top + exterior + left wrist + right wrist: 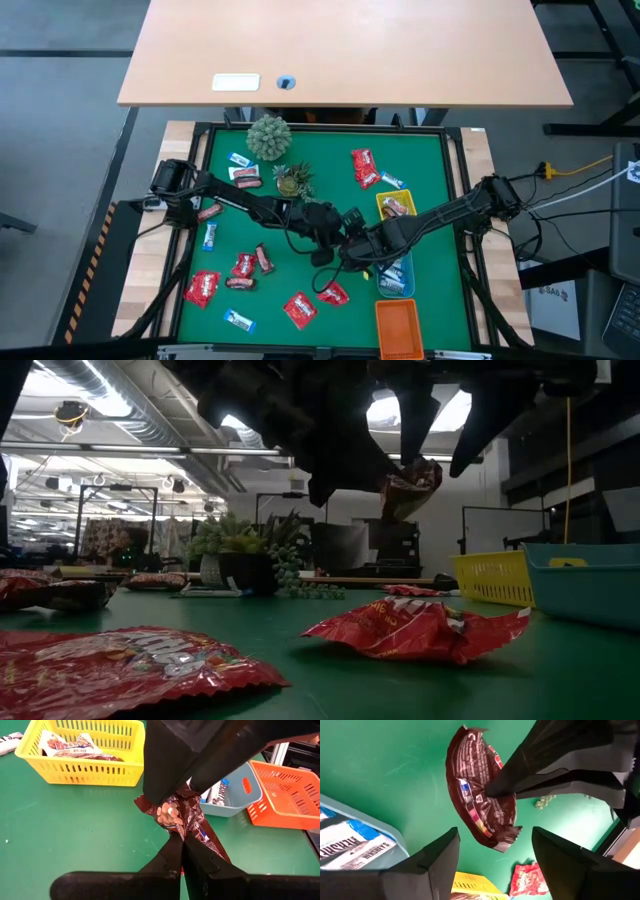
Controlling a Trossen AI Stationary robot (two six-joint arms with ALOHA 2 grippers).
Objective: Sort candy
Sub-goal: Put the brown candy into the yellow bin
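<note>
A dark brown candy packet [479,795] hangs in the air over the green mat's middle, with my left gripper [182,842] shut on it. My right gripper [495,855] stands open right above the packet, one finger on either side of its end, touching nothing. On the mat lie red packets [203,288] [300,308] [365,168] and small blue-and-white sweets [238,320] [239,160]. The low view shows the brown packet [410,485] well above the mat, under the dark fingers. My left gripper pinches the brown packet between its two fingers at one long edge [490,790], about midway along it. The fingers lie across the packet and slant down from the table's left. The crumpled packet is lifted clear of the mat.
At the mat's right stand a yellow tray [384,200] with candy, a blue tray [396,290] with blue-and-white sweets, and an orange tray [398,328]. Two small green plants [268,135] [292,180] stand at the far middle. A red packet [420,630] lies near the low camera.
</note>
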